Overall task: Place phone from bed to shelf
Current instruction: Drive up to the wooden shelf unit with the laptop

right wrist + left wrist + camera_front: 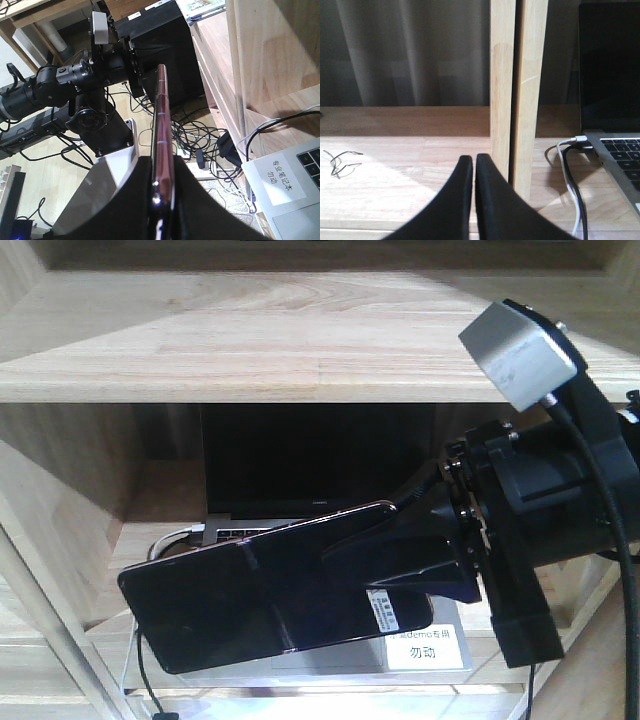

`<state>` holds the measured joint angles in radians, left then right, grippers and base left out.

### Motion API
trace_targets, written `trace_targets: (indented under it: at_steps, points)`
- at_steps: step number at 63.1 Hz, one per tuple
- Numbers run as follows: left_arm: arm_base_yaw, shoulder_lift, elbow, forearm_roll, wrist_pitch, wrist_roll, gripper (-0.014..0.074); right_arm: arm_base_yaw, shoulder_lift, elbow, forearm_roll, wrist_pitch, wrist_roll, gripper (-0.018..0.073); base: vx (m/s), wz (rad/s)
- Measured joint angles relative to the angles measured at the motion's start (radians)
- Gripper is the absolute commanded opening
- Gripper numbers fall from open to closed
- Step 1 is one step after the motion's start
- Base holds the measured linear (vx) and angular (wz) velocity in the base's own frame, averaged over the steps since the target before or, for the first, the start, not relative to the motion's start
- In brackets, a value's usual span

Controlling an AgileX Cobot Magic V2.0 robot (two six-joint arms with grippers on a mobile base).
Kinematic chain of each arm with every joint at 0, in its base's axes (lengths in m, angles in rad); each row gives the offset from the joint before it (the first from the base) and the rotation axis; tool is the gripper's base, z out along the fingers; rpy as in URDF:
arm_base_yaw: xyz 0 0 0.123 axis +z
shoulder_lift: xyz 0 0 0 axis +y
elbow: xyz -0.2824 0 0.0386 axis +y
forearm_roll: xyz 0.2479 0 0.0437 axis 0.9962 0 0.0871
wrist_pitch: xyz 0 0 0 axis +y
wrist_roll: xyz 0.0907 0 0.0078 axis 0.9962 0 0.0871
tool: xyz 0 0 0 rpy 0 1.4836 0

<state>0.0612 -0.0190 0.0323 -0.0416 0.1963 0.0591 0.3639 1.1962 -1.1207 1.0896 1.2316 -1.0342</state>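
The phone point(240, 600), a glossy black slab with a pinkish edge and a white sticker, hangs tilted in front of the shelf's point(300, 360) lower compartment. My right gripper point(345, 570) is shut on its right end. In the right wrist view the phone point(161, 125) shows edge-on, clamped between the black fingers point(200, 200) of the right gripper point(162, 172). My left gripper point(472, 161) is shut with nothing in it, low over a pale shelf point(395, 170) plank beside two uprights. The bed is out of view.
A grey laptop point(310, 470) with a black screen stands open inside the compartment behind the phone, with a labelled palm rest point(282, 182) and cables point(572, 185) at its left. The left arm point(75, 75) is off to the left. Tangled cords point(200, 140) lie on the floor.
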Motion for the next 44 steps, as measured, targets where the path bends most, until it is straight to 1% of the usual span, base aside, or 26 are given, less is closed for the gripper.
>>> trace_targets:
  at_steps: [44]
  points:
    - [0.000,0.000,0.000,0.000,0.000,0.000,0.0001,0.000,0.000,0.000,0.000,0.000,0.001,-0.0002,0.00,0.00]
